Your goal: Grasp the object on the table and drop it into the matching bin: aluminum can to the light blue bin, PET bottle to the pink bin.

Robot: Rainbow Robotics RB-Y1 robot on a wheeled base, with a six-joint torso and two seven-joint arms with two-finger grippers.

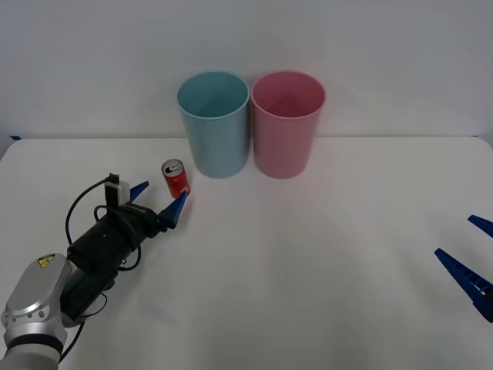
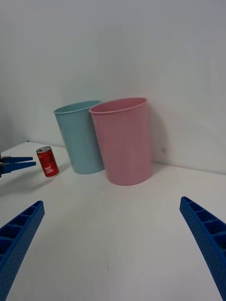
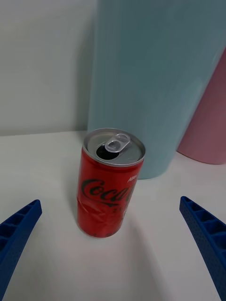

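You see a red can (image 3: pixel 109 186) with a silver lid and dark script on its side — set on a plain white surface (image 1: pixel 308 262). Behind it, one bin is light blue (image 1: pixel 213 123), the other pink (image 1: pixel 287 123). Both claws' fingers are ribbed blue (image 3: pixel 205 233).

Red aluminum can (image 1: pixel 175 178) stands upright beside light blue bin (image 1: pixel 214 123), pink bin (image 1: pixel 287 123) adjoining.

The front view looks down from above; both wrist views sit low, sharing the light blue bin (image 1: pixel 213 123).
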